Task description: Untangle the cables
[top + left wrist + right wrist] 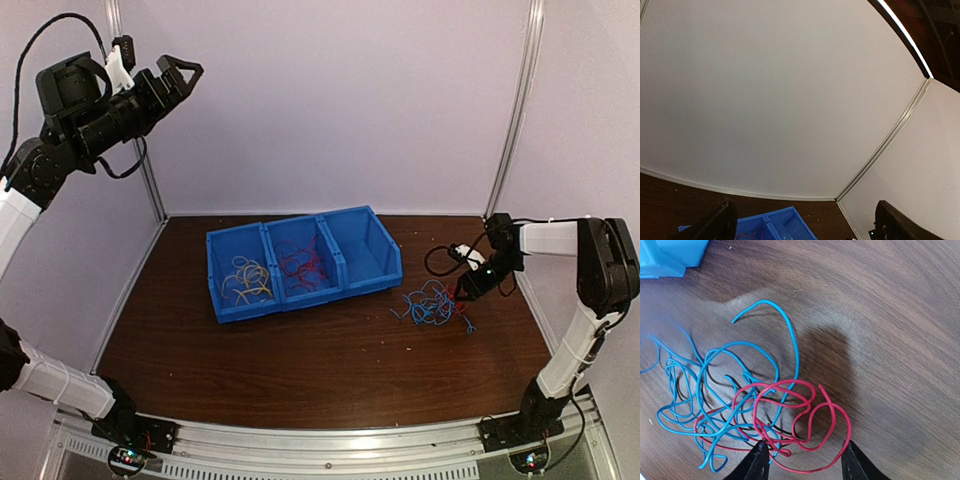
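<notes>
A tangle of blue cables (pixel 428 305) (pixel 715 385) and red cables (pixel 800 420) lies on the brown table, right of the bins. My right gripper (pixel 462 292) (pixel 807 462) hangs low at the tangle's right edge. Its jaws stand apart, open, straddling the red loops, whose outer curve runs close to both fingertips. Yellow cables (pixel 247 280) lie in the left bin, and more red cables (pixel 303 267) in the middle bin. My left gripper (pixel 185 78) (pixel 805 231) is raised high at the upper left, wide open and empty, pointing at the back wall.
Three joined blue bins (pixel 372 232) (pixel 790 220) stand at the back centre of the table (pixel 300 360); the right one holds nothing visible. White enclosure walls with metal corner posts (pixel 515 110) close in the back and sides.
</notes>
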{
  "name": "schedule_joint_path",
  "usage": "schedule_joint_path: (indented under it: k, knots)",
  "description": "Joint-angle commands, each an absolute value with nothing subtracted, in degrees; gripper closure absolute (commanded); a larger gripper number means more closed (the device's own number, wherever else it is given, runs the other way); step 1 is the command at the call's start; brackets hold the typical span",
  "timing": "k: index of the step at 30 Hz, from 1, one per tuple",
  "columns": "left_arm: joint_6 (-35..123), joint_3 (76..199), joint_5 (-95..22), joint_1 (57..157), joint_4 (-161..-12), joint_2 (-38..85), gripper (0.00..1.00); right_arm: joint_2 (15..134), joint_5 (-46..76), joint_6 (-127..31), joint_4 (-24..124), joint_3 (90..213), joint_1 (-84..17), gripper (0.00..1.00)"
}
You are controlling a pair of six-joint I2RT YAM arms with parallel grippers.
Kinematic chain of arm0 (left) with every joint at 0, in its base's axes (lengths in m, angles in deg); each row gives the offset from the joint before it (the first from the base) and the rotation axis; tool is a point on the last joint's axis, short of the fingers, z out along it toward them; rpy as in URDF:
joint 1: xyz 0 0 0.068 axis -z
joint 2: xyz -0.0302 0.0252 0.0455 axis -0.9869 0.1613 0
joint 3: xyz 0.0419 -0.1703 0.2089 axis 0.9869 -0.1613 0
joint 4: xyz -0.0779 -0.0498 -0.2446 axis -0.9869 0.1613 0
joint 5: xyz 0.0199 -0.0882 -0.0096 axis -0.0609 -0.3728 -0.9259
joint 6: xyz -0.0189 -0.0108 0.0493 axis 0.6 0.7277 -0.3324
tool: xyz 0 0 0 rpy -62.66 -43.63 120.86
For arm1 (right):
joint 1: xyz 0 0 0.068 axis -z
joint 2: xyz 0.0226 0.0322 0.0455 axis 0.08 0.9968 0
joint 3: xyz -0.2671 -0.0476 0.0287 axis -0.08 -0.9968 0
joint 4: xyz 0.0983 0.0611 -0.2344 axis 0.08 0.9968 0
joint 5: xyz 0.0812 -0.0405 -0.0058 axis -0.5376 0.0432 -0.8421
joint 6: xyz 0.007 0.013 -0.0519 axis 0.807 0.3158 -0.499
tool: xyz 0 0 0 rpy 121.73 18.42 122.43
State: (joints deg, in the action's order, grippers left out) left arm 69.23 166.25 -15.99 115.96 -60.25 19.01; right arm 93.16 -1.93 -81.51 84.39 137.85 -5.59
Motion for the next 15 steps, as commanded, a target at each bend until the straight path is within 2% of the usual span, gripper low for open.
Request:
schedule_joint_path:
  k: [1,3,7,11,15]
  knots:
    - [70.4,165.3,-18.7,116.0,-64.2,20.5,0.02,93.8,-3.0,-81.1,84.1,137.8,-5.3,0.51]
    - [70.7,164.7,-19.3,115.9,-64.7,20.5,0.02,93.7,-3.3,-81.0,83.5,137.5,-5.3,0.55]
    - [71.4,164.1,-22.9,116.1,-66.7,21.0,0.02,93.6,-3.8,-80.9,82.6,136.9,-3.8,0.69]
    - [69.1,163.0,-24.7,117.0,-69.1,22.0,0.02,92.9,-4.5,-81.2,82.3,137.0,-3.2,0.89]
    - [67.2,155.1,-27.9,117.0,-77.0,19.8,0.02,89.4,-3.9,-82.1,82.8,138.1,-3.2,0.96]
